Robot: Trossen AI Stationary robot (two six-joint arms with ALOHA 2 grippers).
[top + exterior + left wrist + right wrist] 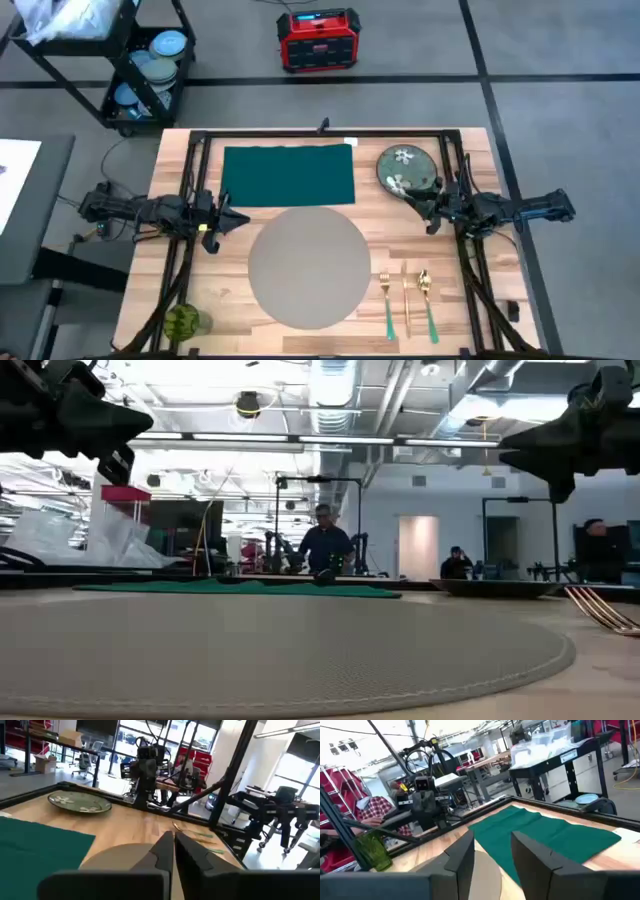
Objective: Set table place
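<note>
Left hand (235, 222) pressed together, hovering at nine o'clock beside the place (309, 266); right hand (418, 205) spread, hanging at two o'clock by the plate (408, 169), probably ready to fetch it. Bench (170, 190) holding everything; place laid centre, awaiting dishes; green napkin (288, 175) parked at twelve o'clock; plate apart at one o'clock; cutlery (406, 298) lined up at four o'clock; green glass (184, 322) at eight o'clock.

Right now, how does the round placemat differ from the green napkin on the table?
The placemat is round and grey-taupe; the napkin is rectangular and dark green. The placemat sits at the table's middle toward the near edge, while the napkin lies beyond it along the far edge. The placemat looks larger overall. Both lie flat on the wooden table with nothing on them.
</note>
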